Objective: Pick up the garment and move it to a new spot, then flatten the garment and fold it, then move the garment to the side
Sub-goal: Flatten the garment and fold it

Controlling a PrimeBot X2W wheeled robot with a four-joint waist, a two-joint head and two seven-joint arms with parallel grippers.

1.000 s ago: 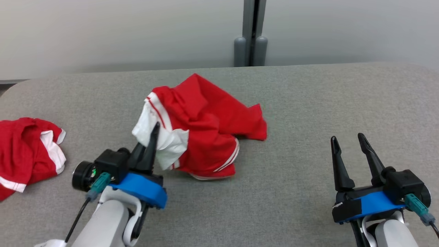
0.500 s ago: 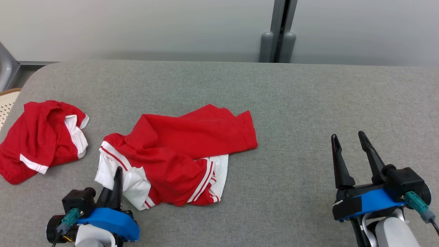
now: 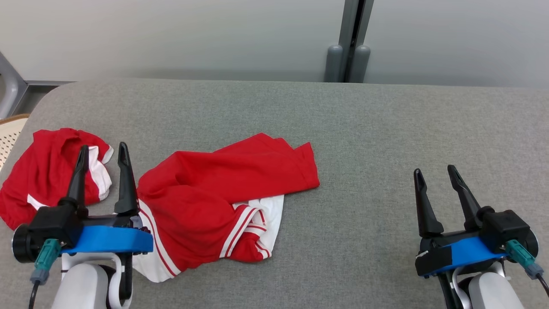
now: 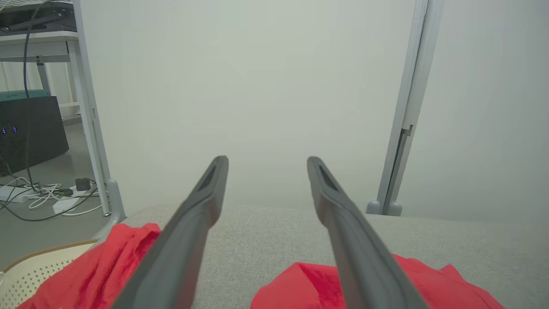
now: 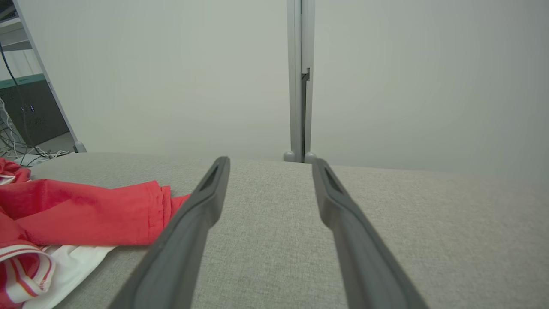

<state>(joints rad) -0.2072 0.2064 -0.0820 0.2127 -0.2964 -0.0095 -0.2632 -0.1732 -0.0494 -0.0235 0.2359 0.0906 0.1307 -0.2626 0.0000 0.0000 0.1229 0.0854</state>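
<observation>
1. Fabric comes first at the far left: a second red garment (image 3: 43,180) with white trim lies bunched near the rounded left end of the grey table (image 3: 386,128). From the head view, one finger of the left gripper (image 3: 103,146) crosses in front of it.
2. That left gripper stands with its two long dark fingers spread wide, pointing away from the robot. Nothing sits between them and it grips nothing. Its own wrist view shows wall and grey table through the gap, with red cloth off to either side and also showing through its lower right part.
3. Next is the garment (image 3: 223,189), red with a white panel and red-and-white striped trim. It lies crumpled on the table just to the right of the left gripper, reaching toward the table's middle. The gripper's inner finger stands right at the cloth's left edge, and I cannot tell whether the two touch.
4. Far to the right, the right gripper (image 3: 434,170) also has its fingers well spread and holds nothing. It is over bare table, well apart from the garment, whose right edge shows at the left of the right wrist view.
5. The left gripper's blue wrist collar covers the garment's near-left corner. The folds hide which part is sleeve or hem. A pale perforated object (image 3: 8,133) is cut off at the left edge, too little of it showing to name.
</observation>
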